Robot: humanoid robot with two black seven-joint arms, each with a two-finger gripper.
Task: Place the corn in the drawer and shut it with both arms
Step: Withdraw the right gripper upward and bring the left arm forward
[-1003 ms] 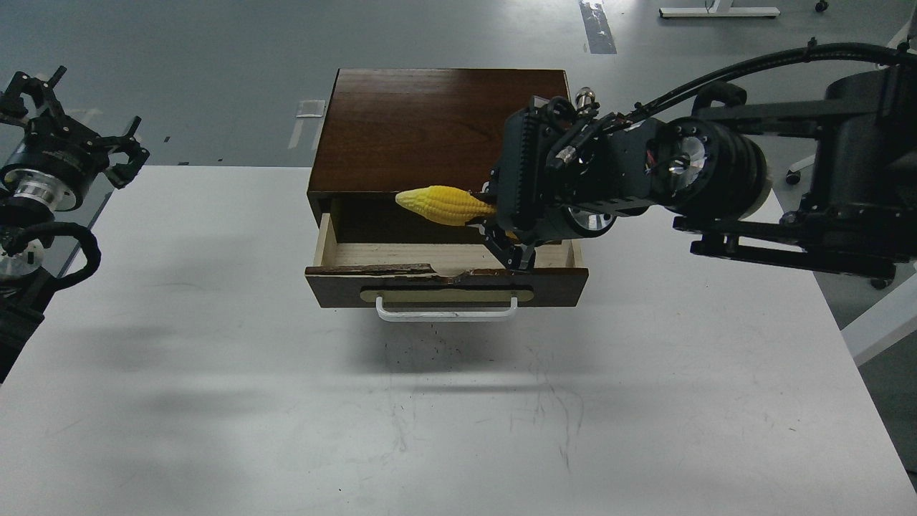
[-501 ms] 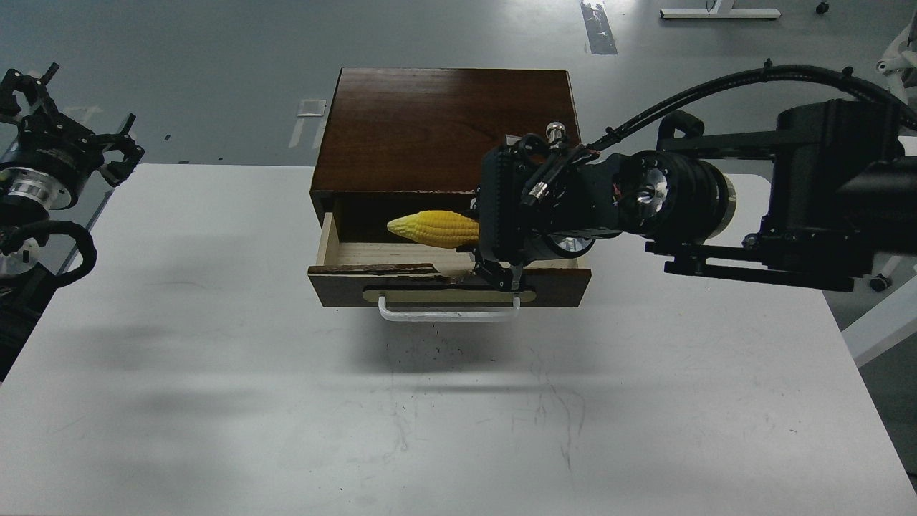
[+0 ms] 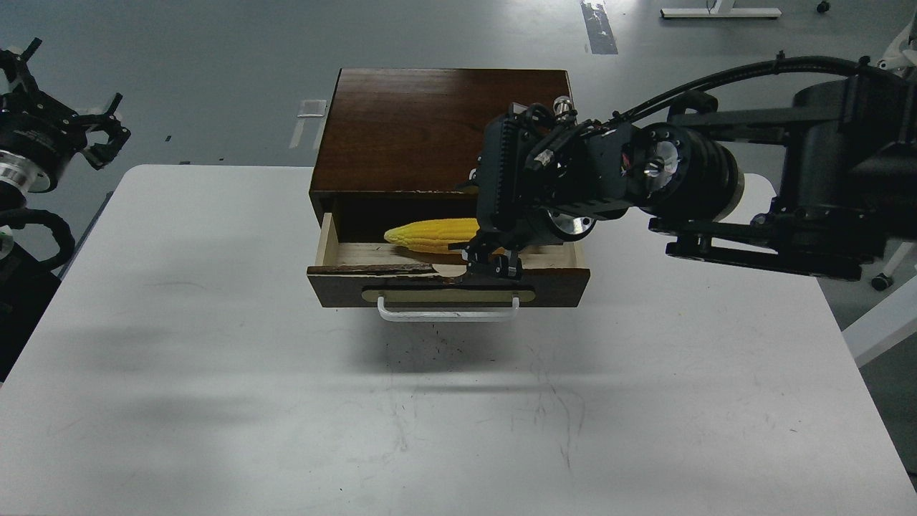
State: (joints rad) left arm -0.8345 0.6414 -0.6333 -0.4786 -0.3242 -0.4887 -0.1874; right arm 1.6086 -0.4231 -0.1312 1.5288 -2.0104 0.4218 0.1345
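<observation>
In the open drawer [image 3: 344,252] | corn [image 3: 430,235] left of right gripper [image 3: 493,261] | grip unclear

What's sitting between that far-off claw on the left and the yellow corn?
Only bare white tabletop and the pale wooden side wall of the dark brown drawer, seen in the head view; nothing else lies between the left gripper and the yellow corn cob.

At frame centre the drawer [image 3: 448,285] juts open from the cabinet [image 3: 437,125] on the counter [image 3: 215,358], with the corn [image 3: 430,235] inside, left of the right arm [image 3: 609,186].
</observation>
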